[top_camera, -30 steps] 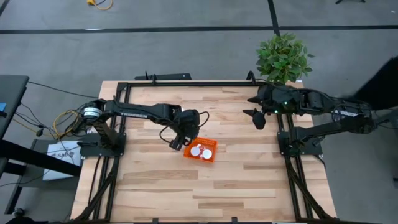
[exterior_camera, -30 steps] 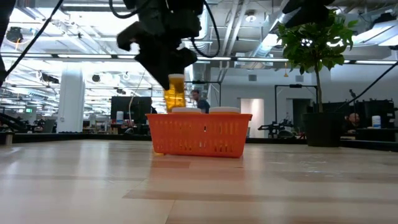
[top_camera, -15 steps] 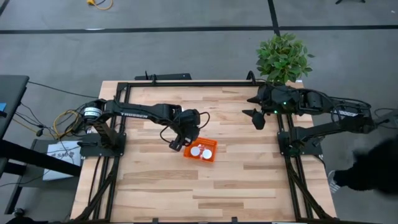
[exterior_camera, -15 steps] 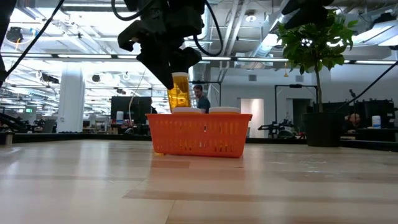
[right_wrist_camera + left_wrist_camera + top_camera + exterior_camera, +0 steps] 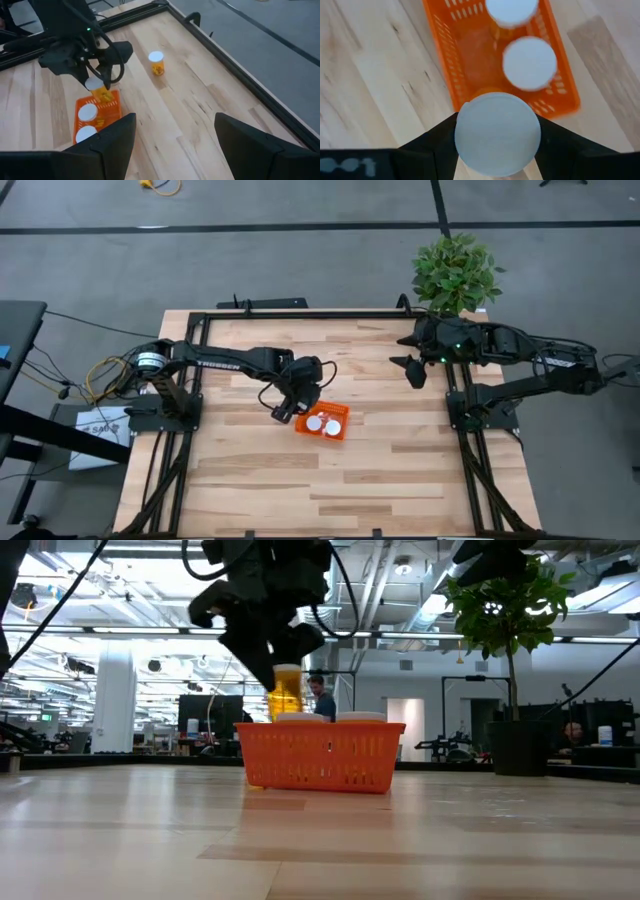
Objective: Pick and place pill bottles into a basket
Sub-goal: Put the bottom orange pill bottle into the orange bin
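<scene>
My left gripper [image 5: 288,408] is shut on a pill bottle [image 5: 287,692] with an orange body and a white cap [image 5: 497,132], at the left end of the orange basket [image 5: 338,430]. Two more bottles stand in the basket, their white caps [image 5: 529,63] up. A fourth bottle [image 5: 156,63] stands on its base on the table beyond the left arm. My right gripper [image 5: 415,370] is open and touches nothing at the table's far right. My left gripper pinches the bottle just under its cap [image 5: 470,150] between its two fingers [image 5: 436,142], one on each side. The fingers come slanting down from above. The bottle hangs upright, its lower end [image 5: 287,715] about level with the basket's rim.
A potted plant [image 5: 455,272] stands at the table's far right corner. A black frame [image 5: 300,315] runs along the table's edges. Bare wood [image 5: 330,490] lies toward the near edge. People show in the room behind in the low view.
My left gripper has kept the bottle at the basket's left end with hardly any shift. A person beside the table's right side has gone out of the high view.
</scene>
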`<state>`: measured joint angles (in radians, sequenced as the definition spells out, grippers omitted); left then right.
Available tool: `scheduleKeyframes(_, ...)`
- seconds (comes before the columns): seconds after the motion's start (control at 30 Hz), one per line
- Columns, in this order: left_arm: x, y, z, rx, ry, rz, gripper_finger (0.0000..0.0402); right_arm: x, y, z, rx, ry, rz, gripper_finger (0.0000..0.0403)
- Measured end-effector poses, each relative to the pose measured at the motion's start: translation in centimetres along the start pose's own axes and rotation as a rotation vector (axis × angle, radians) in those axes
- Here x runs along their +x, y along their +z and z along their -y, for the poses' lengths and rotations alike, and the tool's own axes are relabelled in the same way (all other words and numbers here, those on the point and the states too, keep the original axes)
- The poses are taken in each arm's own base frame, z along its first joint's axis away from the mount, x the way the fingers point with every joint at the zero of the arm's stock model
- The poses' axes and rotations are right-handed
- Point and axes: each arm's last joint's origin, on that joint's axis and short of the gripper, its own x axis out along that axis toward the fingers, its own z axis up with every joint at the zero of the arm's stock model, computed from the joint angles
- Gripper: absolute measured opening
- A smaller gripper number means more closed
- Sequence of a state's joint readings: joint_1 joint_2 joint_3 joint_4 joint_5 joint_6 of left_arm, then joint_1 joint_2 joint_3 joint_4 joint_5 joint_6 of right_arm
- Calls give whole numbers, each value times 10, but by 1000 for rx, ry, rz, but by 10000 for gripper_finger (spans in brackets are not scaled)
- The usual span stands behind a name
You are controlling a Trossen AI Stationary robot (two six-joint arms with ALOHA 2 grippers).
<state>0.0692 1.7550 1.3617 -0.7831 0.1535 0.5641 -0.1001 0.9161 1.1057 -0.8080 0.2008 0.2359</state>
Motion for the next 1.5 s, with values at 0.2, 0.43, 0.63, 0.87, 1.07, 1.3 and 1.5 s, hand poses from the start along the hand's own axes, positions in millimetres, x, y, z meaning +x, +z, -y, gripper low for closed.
scheduleKeyframes(0.2,-1,1,0,11,20,3,201,0,0,0,0,1,0,265)
scheduleKeyframes(0.43,0,1,0,10,10,13,201,0,0,0,0,1,0,265)
scheduleKeyframes(0.63,0,1,0,19,2,26,201,0,0,0,0,13,-3,265)
scheduleKeyframes(0.87,0,3,-1,25,6,37,202,0,0,-1,0,20,-5,265)
scheduleKeyframes(1.07,0,3,-1,25,11,33,215,0,0,-1,-2,20,-5,265)
scheduleKeyframes(1.3,14,3,-3,18,-23,31,221,0,0,-1,-8,21,-5,265)
scheduleKeyframes(1.5,18,3,-2,10,-53,39,222,0,-1,-1,-10,23,-11,265)
